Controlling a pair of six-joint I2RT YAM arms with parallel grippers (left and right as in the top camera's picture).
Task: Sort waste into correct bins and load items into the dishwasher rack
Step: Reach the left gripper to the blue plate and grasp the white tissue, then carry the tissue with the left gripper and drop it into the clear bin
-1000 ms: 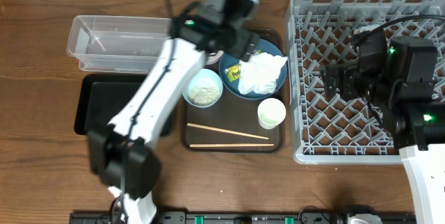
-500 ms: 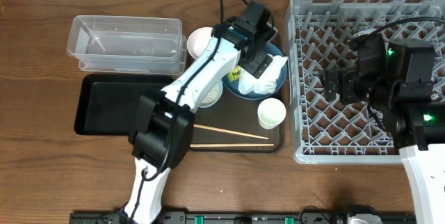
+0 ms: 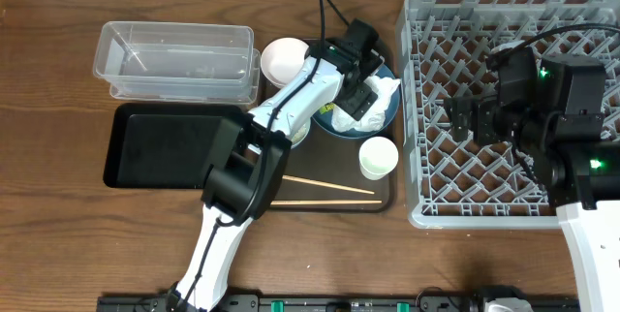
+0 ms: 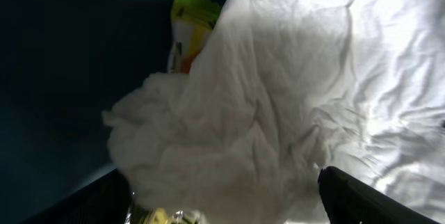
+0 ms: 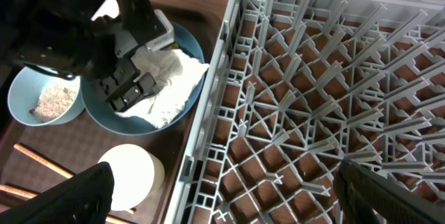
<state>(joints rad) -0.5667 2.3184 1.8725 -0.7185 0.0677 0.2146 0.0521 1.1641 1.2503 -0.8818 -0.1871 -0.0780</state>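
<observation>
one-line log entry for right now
left gripper: open, close over tissue in blue dish | right gripper: open, over dishwasher rack | wrapper: partly under tissue

Left arm (image 3: 291,109) swung right; jaws now down on tissue (image 3: 384,95) in blue dish (image 3: 330,126); white bowl (image 3: 284,59) uncovered.

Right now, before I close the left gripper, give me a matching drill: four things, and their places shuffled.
1. tissue
2. chopsticks
3. rice scraps
4. right gripper

A. above the dishwasher rack
B. in the light-blue-rimmed bowl
C. in the dark blue dish
D. flat on the brown tray

Pairs: 1-C, 2-D, 3-B, 4-A
</observation>
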